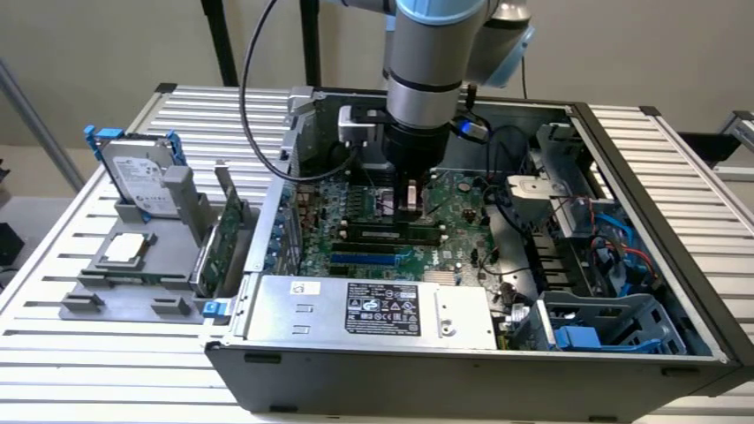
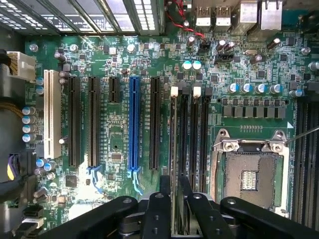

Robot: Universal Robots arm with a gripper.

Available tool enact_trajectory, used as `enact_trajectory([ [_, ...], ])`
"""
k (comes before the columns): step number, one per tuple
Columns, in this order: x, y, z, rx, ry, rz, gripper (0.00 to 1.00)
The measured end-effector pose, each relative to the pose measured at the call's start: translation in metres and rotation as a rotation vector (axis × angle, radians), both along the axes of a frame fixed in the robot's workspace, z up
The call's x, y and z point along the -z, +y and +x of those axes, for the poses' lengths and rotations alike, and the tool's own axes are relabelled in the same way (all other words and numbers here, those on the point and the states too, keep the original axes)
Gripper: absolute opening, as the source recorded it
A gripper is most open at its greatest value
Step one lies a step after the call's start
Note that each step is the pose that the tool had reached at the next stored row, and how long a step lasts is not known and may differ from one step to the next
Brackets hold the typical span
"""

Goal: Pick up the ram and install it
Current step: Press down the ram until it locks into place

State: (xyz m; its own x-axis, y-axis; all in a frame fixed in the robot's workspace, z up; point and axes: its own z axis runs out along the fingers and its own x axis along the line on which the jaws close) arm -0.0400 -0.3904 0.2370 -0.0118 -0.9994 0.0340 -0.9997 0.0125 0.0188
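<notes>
Step in hand: the install stage, by my reading. The memory stick point(image 2: 174, 199) is already off its rack and in a slot on the circuit board point(image 2: 119, 124), inside the open computer case point(image 1: 659, 230).
Arm: it reaches straight down into the case, near the middle of the board in the exterior view.
Gripper point(image 1: 409, 196): opening around the memory stick, one black finger point(image 2: 155, 211) beside each flat face; the stick stands on edge between them.
Memory stick position: lined up lengthwise with the black memory slots point(image 2: 192, 134) (white latches at their far ends), in the one nearest the blue slot point(image 2: 134, 124); whether it is fully seated I cannot tell.
What seating calls for: a straight downward press with the stick kept parallel to the slot, I judge.
Nearby: an empty processor socket point(image 2: 251, 174) beside the slots.
</notes>
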Motion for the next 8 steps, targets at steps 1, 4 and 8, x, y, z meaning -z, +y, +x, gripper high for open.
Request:
enact_trajectory([
  [1,-0.0023,0.0,-0.0006,0.0,-0.0001,0.0002,1.0],
  [4,-0.0083,0.0,-0.0024,0.0,0.0,0.0003,1.0],
  [8,-0.0102,-0.0001,-0.0031,0.0,-0.0002,0.0018,0.0],
])
